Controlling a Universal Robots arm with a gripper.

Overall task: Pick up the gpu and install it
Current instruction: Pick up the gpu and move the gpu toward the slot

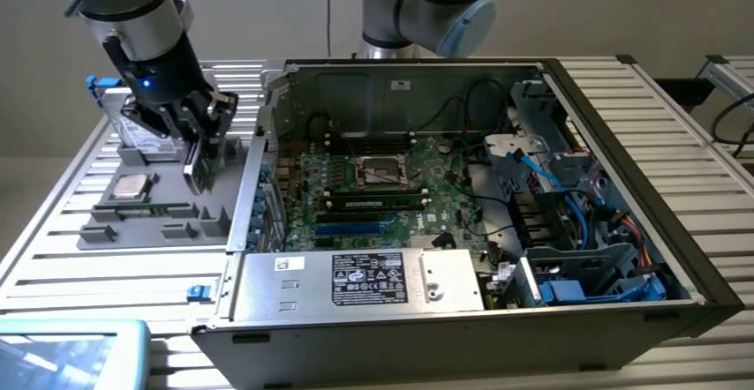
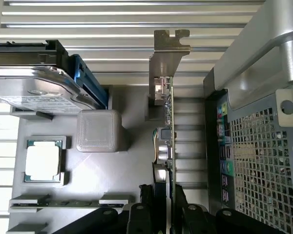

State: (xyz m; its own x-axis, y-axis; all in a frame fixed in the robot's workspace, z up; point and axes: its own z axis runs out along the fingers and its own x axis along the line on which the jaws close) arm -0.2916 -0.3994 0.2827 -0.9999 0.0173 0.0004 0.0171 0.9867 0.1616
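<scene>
At the exterior view's left, the grey moulded parts tray [image 1: 112, 231] sits on the slatted aluminium tabletop [image 1: 71, 271]. Over its case-side end my tool [image 1: 203, 138] is clamped on the small green circuit card with a metal bracket, the gpu [image 2: 168, 126], held on edge. I cannot tell whether its lower edge touches the tray. I judge this lift wants a straight, vertical pull with no sideways drift, since the open black computer case [image 1: 695, 258] stands just beside it on the right.

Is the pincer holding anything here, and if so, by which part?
Yes: the pincer is shut on the gpu, clamping its two flat faces at the end opposite the metal bracket.
</scene>
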